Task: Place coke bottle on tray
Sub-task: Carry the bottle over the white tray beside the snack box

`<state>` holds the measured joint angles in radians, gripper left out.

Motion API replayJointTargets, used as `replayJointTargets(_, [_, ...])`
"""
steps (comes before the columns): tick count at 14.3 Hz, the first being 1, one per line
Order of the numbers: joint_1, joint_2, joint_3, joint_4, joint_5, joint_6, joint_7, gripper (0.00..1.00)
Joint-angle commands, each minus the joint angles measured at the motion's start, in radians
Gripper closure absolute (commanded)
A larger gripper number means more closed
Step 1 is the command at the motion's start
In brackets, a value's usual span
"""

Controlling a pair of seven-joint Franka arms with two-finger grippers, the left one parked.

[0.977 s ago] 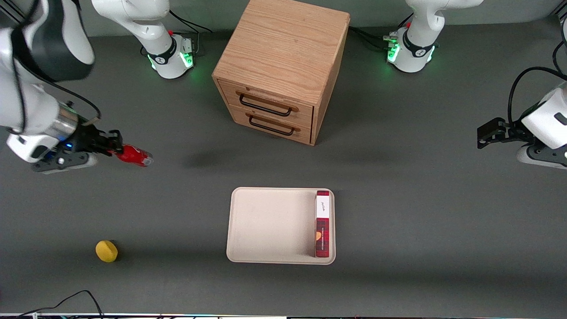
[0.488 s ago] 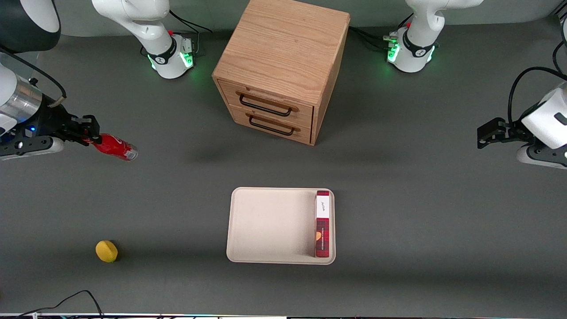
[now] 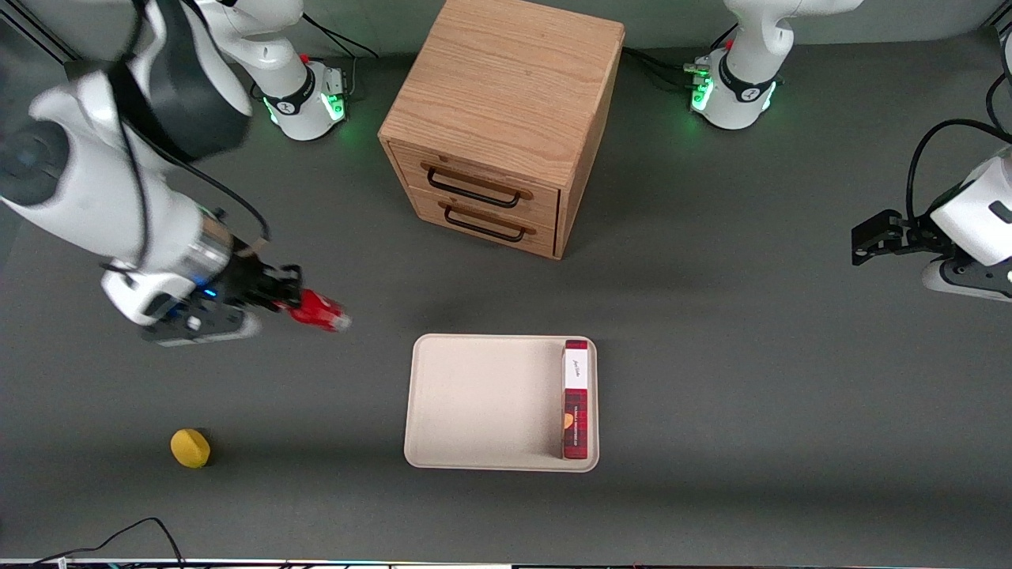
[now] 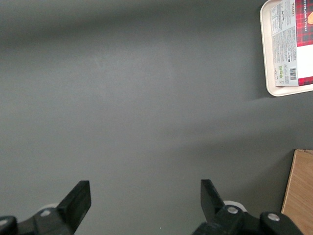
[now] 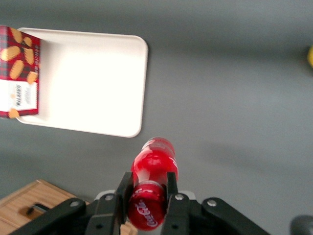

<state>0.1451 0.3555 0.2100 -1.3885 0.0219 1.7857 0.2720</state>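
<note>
My right gripper (image 3: 286,301) is shut on the capped end of the coke bottle (image 3: 318,310), a small red bottle that sticks out from the jaws above the dark table. In the right wrist view the bottle (image 5: 150,182) sits between the two black fingers (image 5: 122,191), its red cap facing the camera. The beige tray (image 3: 482,401) lies on the table nearer to the front camera than the cabinet, some way toward the parked arm's end from the bottle. It also shows in the right wrist view (image 5: 93,78).
A long red plaid box (image 3: 576,399) lies in the tray along its edge. A wooden two-drawer cabinet (image 3: 498,118) stands farther from the front camera than the tray. A yellow ball (image 3: 190,447) lies near the table's front edge at the working arm's end.
My gripper, still holding the bottle, first swung out toward the working arm's end, then moved back toward the tray and a little nearer the front camera.
</note>
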Motion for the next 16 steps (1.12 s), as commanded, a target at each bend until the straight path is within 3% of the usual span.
replayJointTargets(1, [0.063,0.137,-0.008,0.144,-0.036,0.065,0.023,1.0])
replayJointTargets(5, [0.088,0.229,-0.009,0.154,-0.072,0.295,-0.039,1.0])
replayJointTargets(10, [0.123,0.367,-0.023,0.209,-0.106,0.446,-0.051,1.0])
replayJointTargets(16, [0.16,0.462,-0.034,0.243,-0.16,0.455,-0.07,1.0])
